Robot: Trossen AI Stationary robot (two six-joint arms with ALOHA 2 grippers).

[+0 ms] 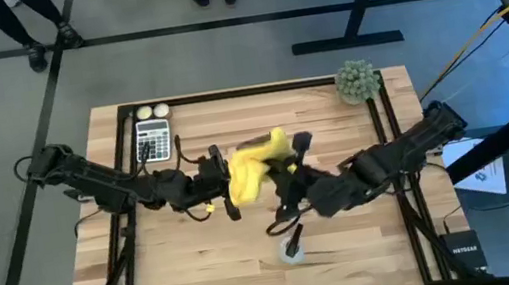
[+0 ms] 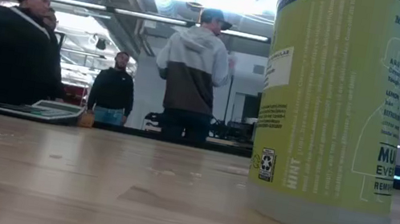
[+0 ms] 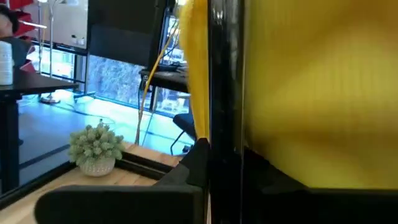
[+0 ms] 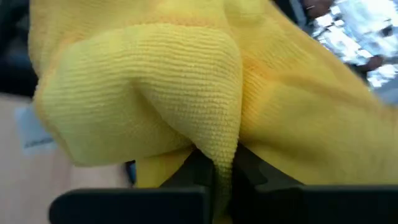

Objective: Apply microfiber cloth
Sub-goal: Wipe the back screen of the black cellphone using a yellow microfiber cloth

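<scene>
Right gripper (image 4: 214,168) pinched shut on a fold of the microfiber cloth (image 4: 186,99); fabric bulges out over both dark fingers and hides most of what lies beyond. Left gripper (image 1: 222,178) meets the same cloth from the other side, at mid-table; in its wrist view a black flat edge, probably the phone, stands between the fingers with yellow fabric draped against it, so whether those fingers clamp cloth, phone or both cannot be told. High view: cloth bunched between the two grippers, lifted off the wooden table (image 1: 202,262), one corner flopping toward the far edge. Handling judgement: very light, fully limp, no stiffness to push with; it will sag and fold wherever unsupported. The ribbed, looped weave gives good friction, so a pinch on a doubled fold, as now, should hold better than a single edge. Nothing fragile in the cloth itself. Outward: calculator (image 1: 153,139) near the far left corner, hard plastic; fuzzy green ball (image 1: 357,80) at the far right, in a pale pot; a cylindrical bottle with a yellow-green label (image 2: 333,110) stands upright close to the low camera. People stand in the room behind.
</scene>
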